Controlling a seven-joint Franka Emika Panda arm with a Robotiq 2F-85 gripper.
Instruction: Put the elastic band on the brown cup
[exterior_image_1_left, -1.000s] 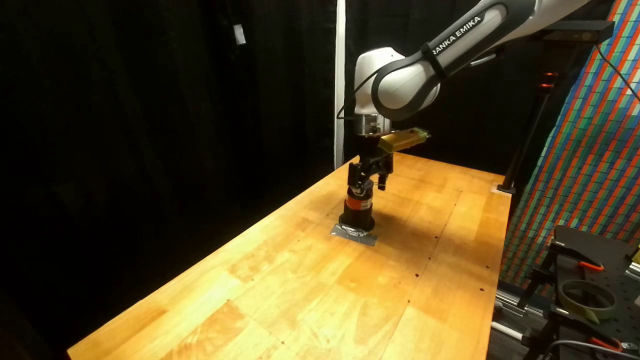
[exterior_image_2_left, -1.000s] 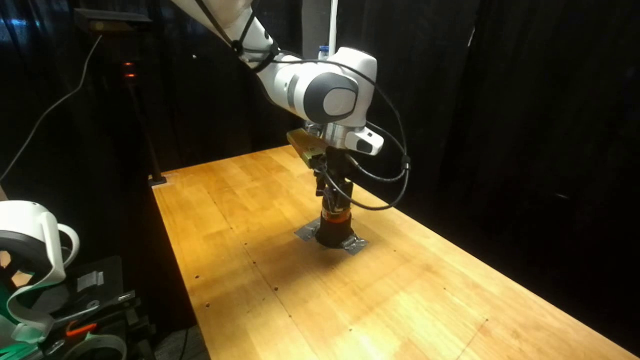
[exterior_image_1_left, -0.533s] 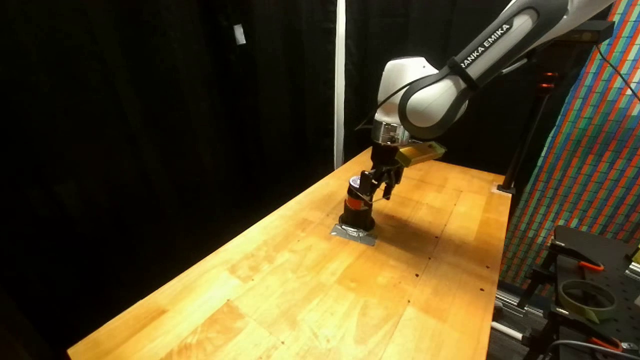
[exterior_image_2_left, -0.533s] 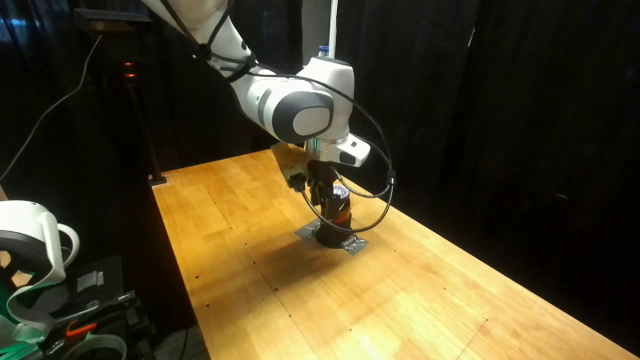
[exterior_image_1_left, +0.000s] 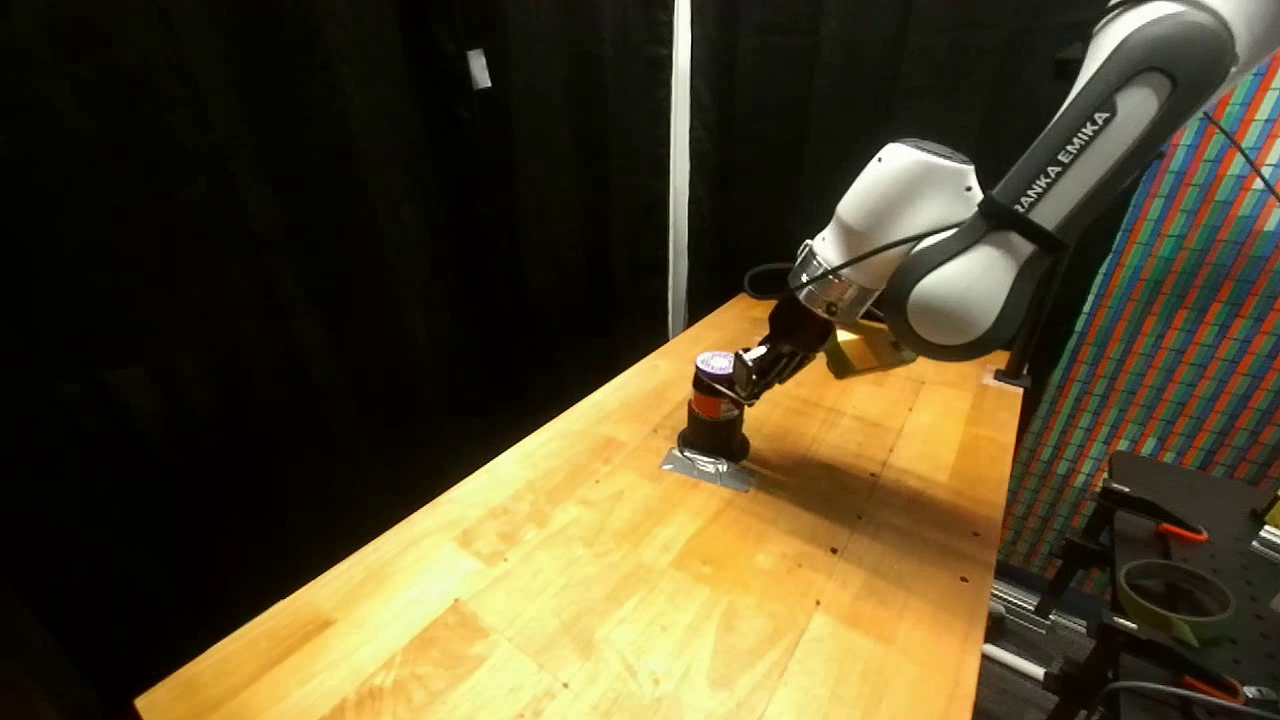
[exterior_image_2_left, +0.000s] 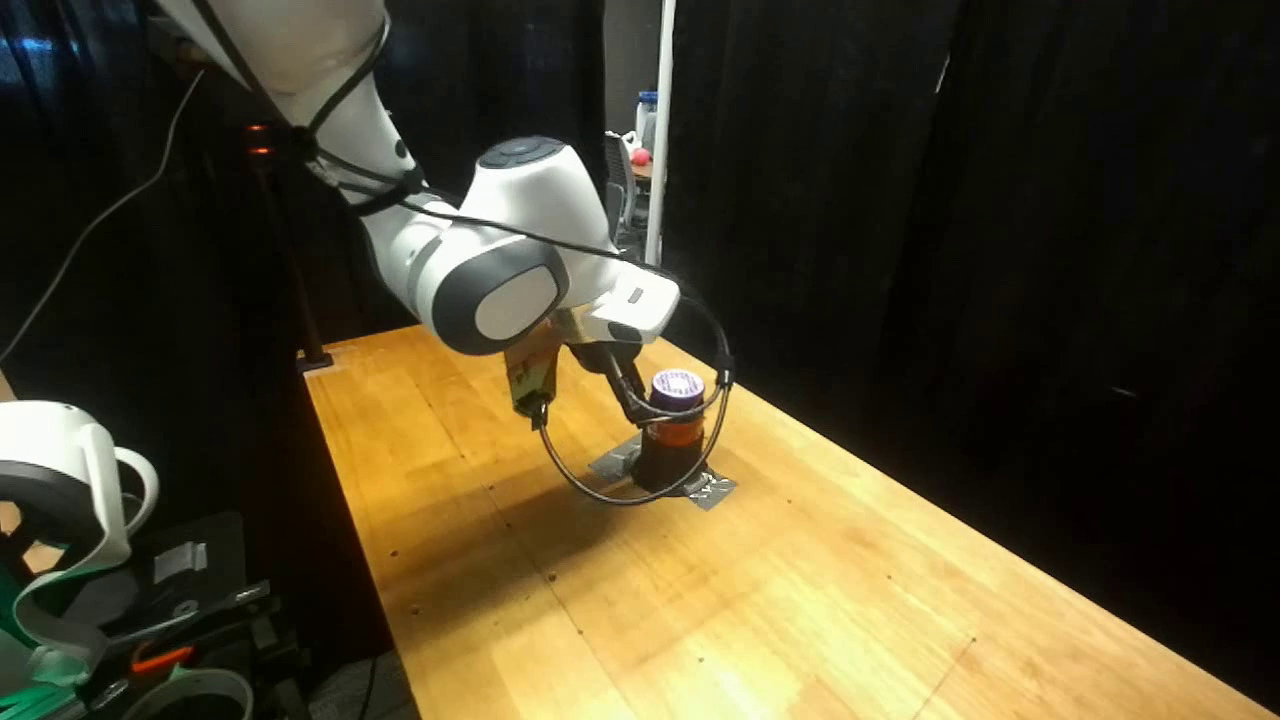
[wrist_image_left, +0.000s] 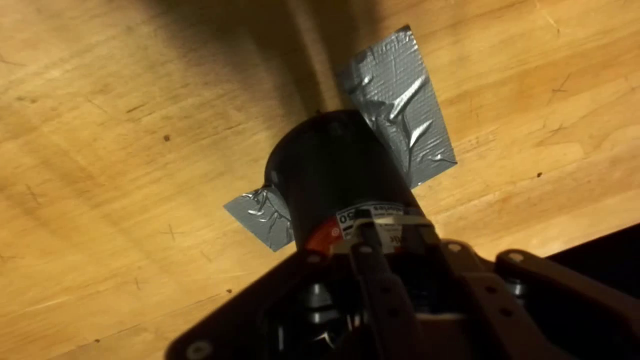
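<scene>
The brown cup (exterior_image_1_left: 714, 432) stands upright on the table, dark with an orange-red stripe and a pale patterned top. My gripper (exterior_image_1_left: 748, 384) leans in from the arm's side, its fingertips close against the cup's upper part. In the wrist view the gripper (wrist_image_left: 394, 224) is partly open, with a narrow gap between its fingers. A pale elastic band (wrist_image_left: 410, 220) runs over the fingertips and across the label of the cup (wrist_image_left: 335, 160). In an exterior view the band (exterior_image_1_left: 727, 393) circles the upper cup from the fingers. Its far side is hidden in the wrist view.
Grey tape (wrist_image_left: 400, 105) fixes the cup's base to the wooden table (exterior_image_1_left: 640, 580). A black cable (exterior_image_2_left: 620, 500) hangs in a loop from the wrist, in front of the cup. A dark side bench (exterior_image_1_left: 1180, 500) with a tape roll (exterior_image_1_left: 1175, 600) stands beyond the table's edge.
From above the cup, my gripper has moved down and back toward the arm's base, and it has tilted. Its fingers have come closer together. The cup's top is now uncovered.
</scene>
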